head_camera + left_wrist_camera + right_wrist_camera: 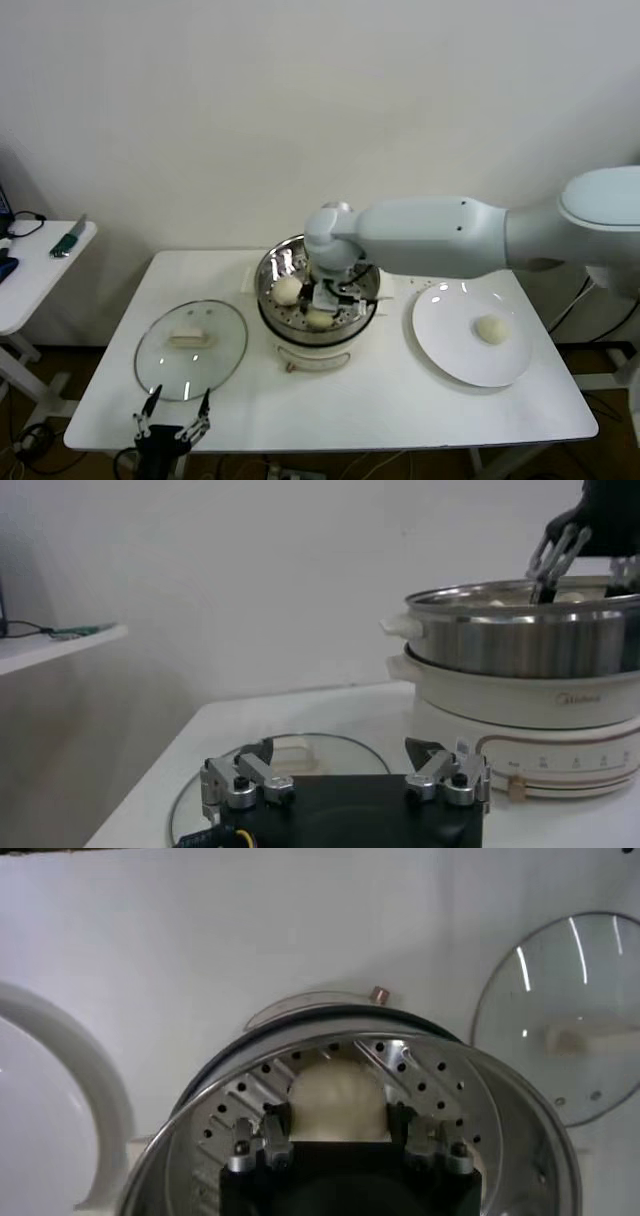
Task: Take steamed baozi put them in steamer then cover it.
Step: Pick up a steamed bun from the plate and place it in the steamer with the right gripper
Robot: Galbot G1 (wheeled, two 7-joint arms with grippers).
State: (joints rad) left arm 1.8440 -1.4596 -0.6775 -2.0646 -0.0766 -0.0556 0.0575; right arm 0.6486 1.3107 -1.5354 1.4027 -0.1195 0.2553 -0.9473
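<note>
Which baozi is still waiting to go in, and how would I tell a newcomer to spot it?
Start at the steamer in the middle of the table, then look to the white plate on its right. The lone baozi lying on that plate is the one; the others already sit inside the steel basket.

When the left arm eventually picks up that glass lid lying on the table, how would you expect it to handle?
The glass lid is probably fragile and slippery, being clear glass with glare streaks. Its pale bar handle looks like the safest grip. Lying flat on the table, it should slide rather than roll if the open left gripper nudges it.
</note>
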